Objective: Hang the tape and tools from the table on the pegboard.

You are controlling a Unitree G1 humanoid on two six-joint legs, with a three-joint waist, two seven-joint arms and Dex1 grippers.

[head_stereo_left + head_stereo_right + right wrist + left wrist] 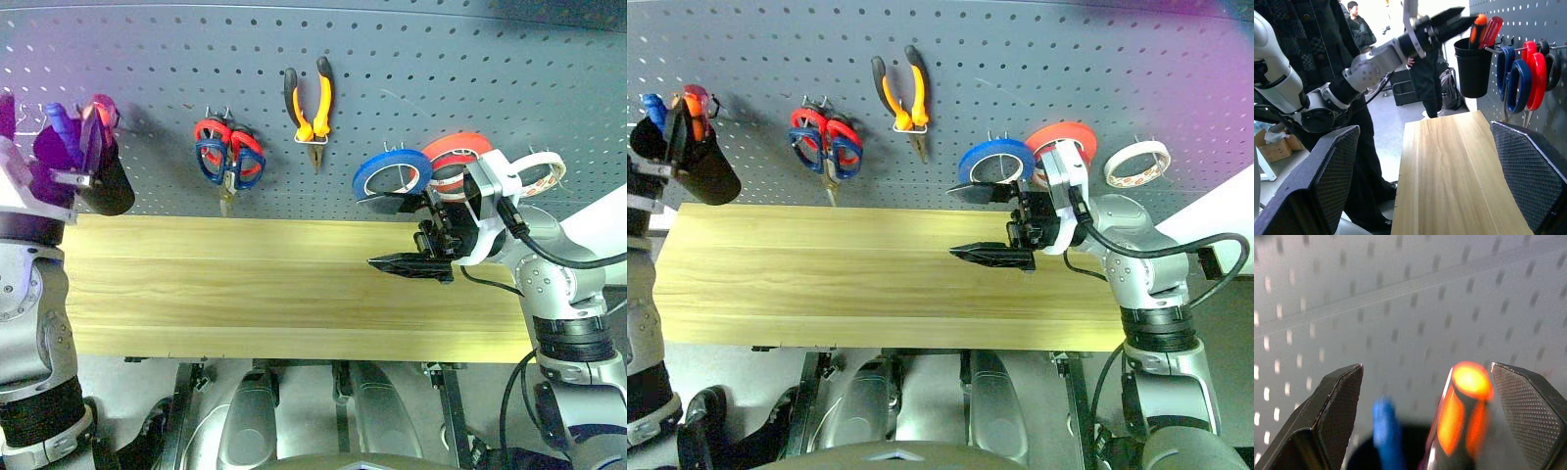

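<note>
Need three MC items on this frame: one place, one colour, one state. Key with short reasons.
1. Where are the pliers?
A. lying on the table
B. hanging on the pegboard
C. in the black cup

2. What colour is the tape roll nearest the pliers?
A. blue
B. green
C. yellow

3. The right pincer is:
A. open and empty
B. shut on a tape ring
C. shut on scissors

Key:
1 B, they hang handles-up on the board.
2 A, the roll beside them is blue.
3 A, its fingers are spread with nothing between.
</note>
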